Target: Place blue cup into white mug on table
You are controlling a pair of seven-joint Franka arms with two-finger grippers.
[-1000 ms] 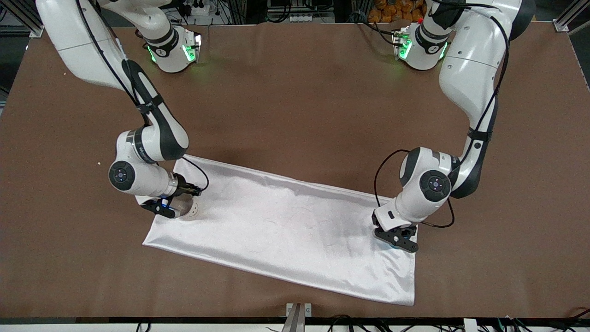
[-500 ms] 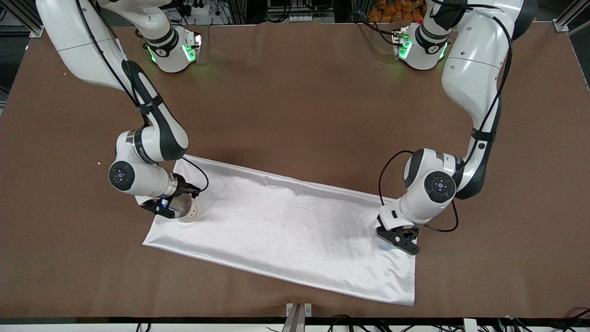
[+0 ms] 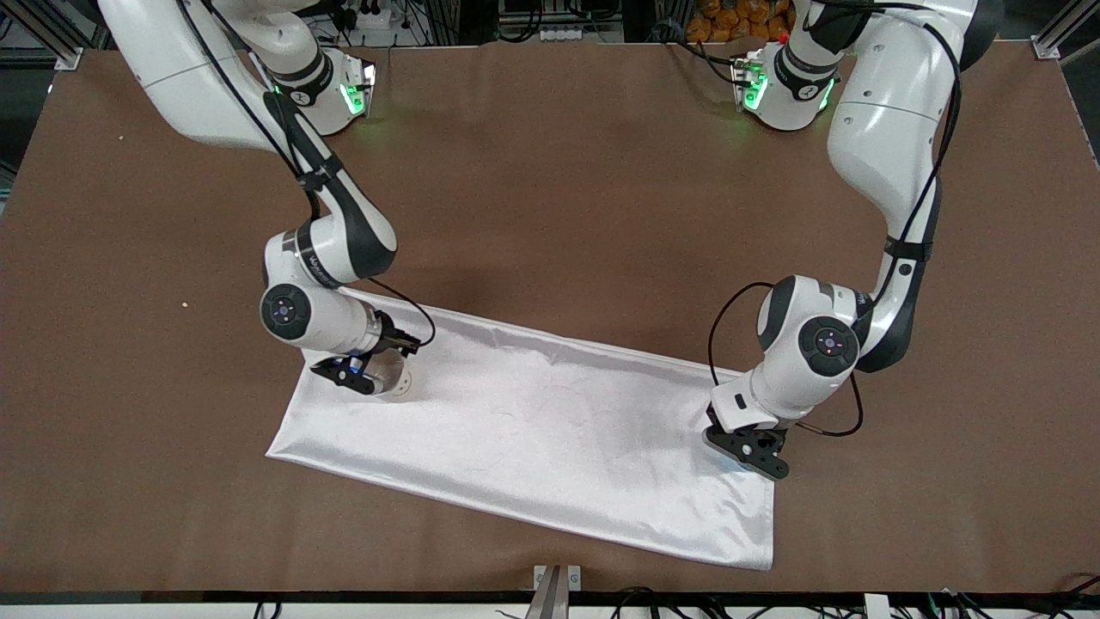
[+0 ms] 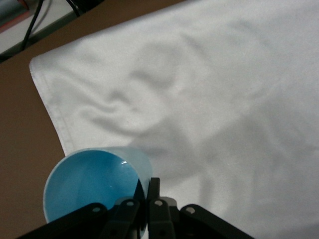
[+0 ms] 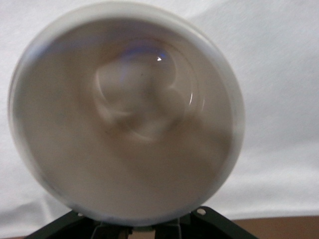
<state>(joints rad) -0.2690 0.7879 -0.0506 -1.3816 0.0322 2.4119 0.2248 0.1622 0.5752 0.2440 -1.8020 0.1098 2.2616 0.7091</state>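
The white mug (image 3: 393, 378) is at the cloth's corner toward the right arm's end, and my right gripper (image 3: 357, 376) is shut on its rim. In the right wrist view the mug's open mouth (image 5: 124, 109) fills the frame above the right gripper (image 5: 149, 230). The blue cup (image 4: 92, 189) stands upright on the cloth's corner toward the left arm's end. My left gripper (image 4: 148, 198) is shut on the cup's wall, one finger inside and one outside. In the front view the left gripper (image 3: 748, 451) hides nearly all of the cup.
A shiny white cloth (image 3: 550, 430) lies slantwise across the brown table (image 3: 550, 215), and both grippers are over its ends. The cloth's hem and the table's front edge (image 4: 45, 30) show in the left wrist view.
Both grippers have closed. The right arm has carried the mug along the cloth toward the left arm's end. The left gripper has stayed almost in place on the cup.
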